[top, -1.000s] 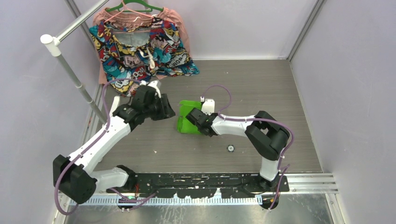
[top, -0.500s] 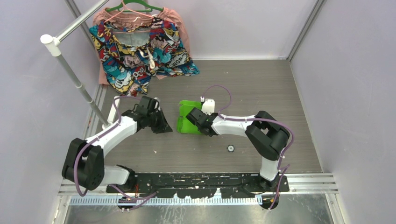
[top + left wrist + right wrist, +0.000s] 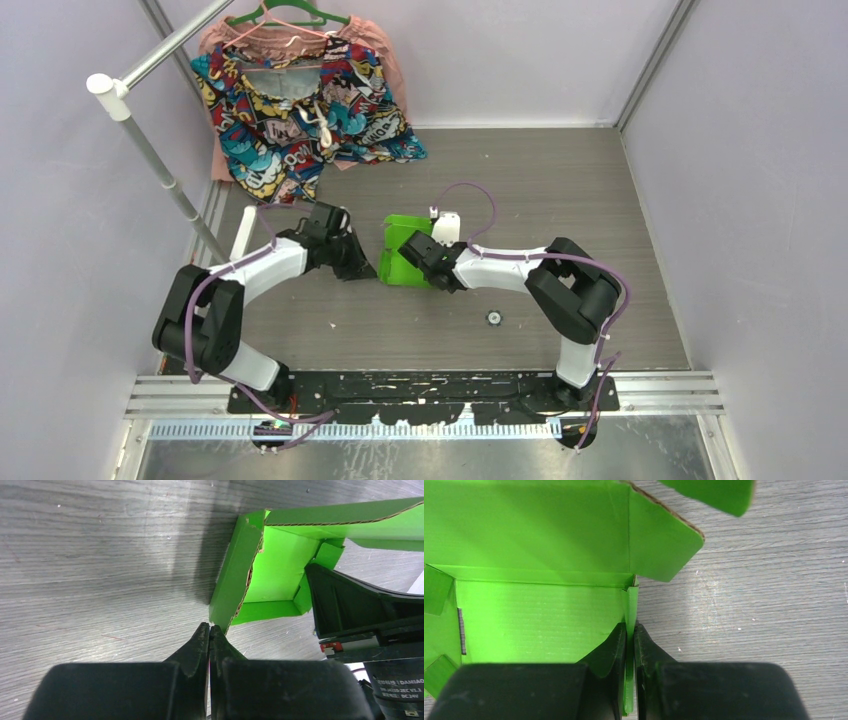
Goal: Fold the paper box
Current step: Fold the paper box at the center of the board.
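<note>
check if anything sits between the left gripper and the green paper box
Nothing visible does. The shut left gripper sits right at a wall corner of the paper box, over the table. The right gripper pinches another wall.

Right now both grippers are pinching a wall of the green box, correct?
Not quite: only the right gripper pinches a wall of the paper box. The left wrist view shows the left gripper shut on nothing, tips just outside the box.
</note>
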Controlling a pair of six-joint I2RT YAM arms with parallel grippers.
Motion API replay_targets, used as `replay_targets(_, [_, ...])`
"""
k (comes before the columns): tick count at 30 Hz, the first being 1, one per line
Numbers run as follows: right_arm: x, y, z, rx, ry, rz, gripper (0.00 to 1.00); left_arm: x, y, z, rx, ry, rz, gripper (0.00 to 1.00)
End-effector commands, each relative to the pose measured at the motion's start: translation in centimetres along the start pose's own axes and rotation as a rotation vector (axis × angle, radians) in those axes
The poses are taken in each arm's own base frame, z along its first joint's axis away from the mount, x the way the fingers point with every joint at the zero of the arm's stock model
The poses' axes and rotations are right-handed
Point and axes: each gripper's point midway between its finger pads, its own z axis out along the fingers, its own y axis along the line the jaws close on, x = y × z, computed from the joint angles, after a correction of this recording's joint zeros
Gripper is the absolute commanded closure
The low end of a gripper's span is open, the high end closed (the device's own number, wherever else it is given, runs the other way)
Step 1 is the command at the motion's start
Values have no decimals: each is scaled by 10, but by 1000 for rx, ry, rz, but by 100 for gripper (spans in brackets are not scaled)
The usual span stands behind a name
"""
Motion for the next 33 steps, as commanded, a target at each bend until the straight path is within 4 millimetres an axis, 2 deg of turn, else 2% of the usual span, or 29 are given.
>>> replay_targets(1, [28,-13,4,20,89,-45,99,-28,-24,-8,75,-76,22,100])
replay_targets(4, [29,-12,5,15,93,-42,99,-32,-22,-6,82,-78,8,100])
replay_targets(7, [30,-12,5,11,95,-42,99,-32,-23,-2,98,-60,2,90])
replay_targets(12, [30,-12,5,10,95,-43,99,-32,-27,0,122,-53,4,80])
replay_targets(21, [34,-11,8,6,104,-42,99,-34,-36,0,167,-54,13,79])
replay_targets(33, [36,-10,9,5,111,-44,99,-32,-36,10,173,-31,10,81])
